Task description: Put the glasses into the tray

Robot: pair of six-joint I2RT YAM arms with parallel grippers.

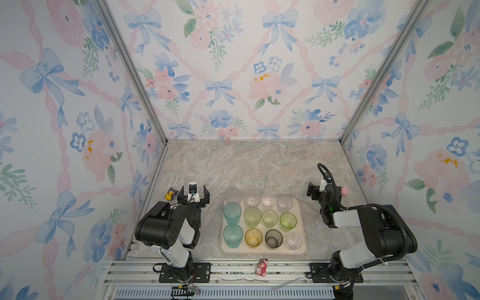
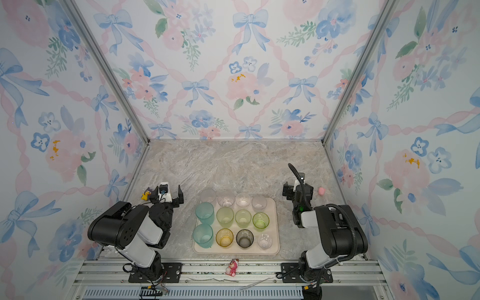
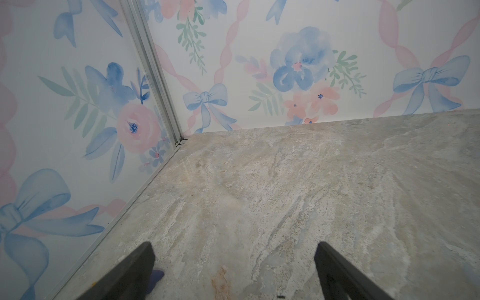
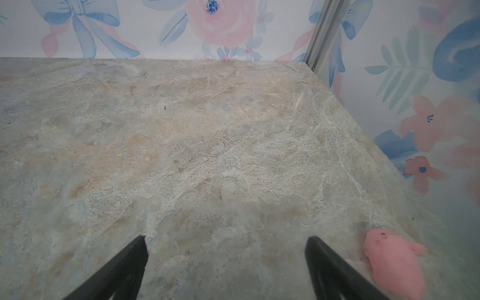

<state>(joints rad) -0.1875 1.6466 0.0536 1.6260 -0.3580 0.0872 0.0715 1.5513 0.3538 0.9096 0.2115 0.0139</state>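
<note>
The left hand (image 1: 193, 193) and the right hand (image 1: 311, 191) both hover empty, fingers spread wide, over the marbled grey-beige stone counter (image 1: 246, 166), one on each side of the large cream rectangular tray (image 1: 262, 251). The small translucent tumbler glasses (image 1: 252, 217), teal, green, yellow, grey and clear, stand upright in rows inside the tray.

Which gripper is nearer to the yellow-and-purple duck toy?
The left. The left gripper sits just beside the duck toy, jaws open, on its tray side. The right gripper is far off, beyond the tray.
</note>
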